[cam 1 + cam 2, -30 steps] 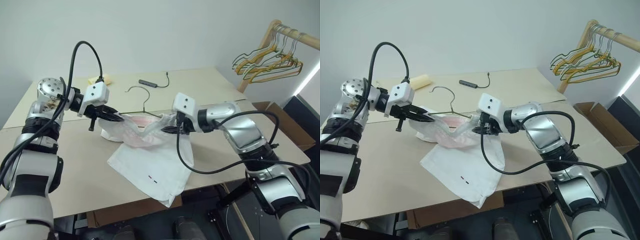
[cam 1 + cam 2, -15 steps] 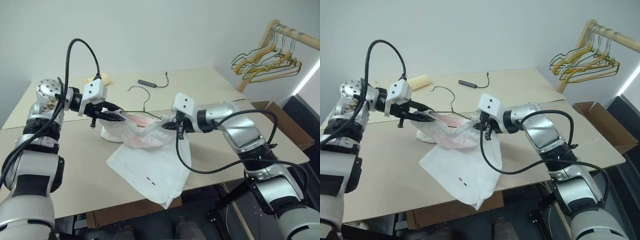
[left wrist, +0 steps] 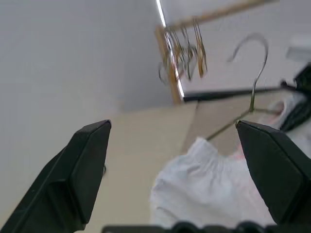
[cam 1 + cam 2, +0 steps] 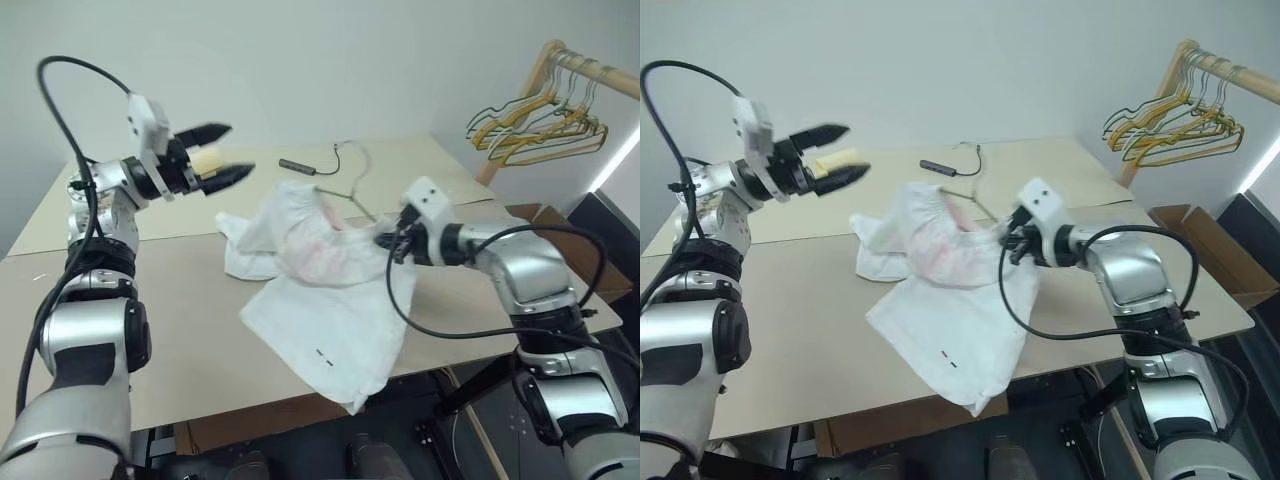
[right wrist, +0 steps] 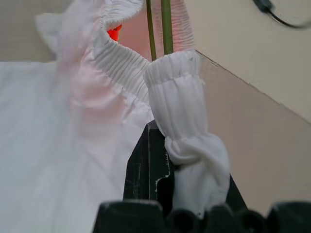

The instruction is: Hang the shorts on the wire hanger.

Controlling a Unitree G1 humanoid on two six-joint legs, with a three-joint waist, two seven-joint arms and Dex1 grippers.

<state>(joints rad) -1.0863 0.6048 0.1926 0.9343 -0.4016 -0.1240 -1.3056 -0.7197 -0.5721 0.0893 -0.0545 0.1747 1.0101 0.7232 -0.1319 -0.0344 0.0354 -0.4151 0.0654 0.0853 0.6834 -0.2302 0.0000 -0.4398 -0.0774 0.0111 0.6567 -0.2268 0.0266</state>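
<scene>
The white shorts (image 4: 322, 275) lie crumpled on the table (image 4: 150, 320), one leg hanging over the front edge. The wire hanger (image 4: 352, 193) runs into the gathered waistband, and its hook (image 4: 970, 150) sticks up behind. My right gripper (image 4: 390, 238) is shut on the waistband at the shorts' right side; the right wrist view shows the white elastic (image 5: 187, 111) pinched there, with two hanger wires (image 5: 158, 29) entering it. My left gripper (image 4: 218, 153) hangs open in the air above the table's far left, apart from the shorts, which lie beyond it in the left wrist view (image 3: 214, 194).
A wooden rack (image 4: 548, 70) with bunched yellow hangers (image 4: 535, 125) stands at the back right. A dark device with a cable (image 4: 297, 166) and a pale yellow roll (image 4: 837, 160) lie at the far side of the table. A cardboard box (image 4: 565, 245) sits right of the table.
My left gripper let go of the shorts, opened wide and rose. My right gripper dragged the shorts and hanger to the right.
</scene>
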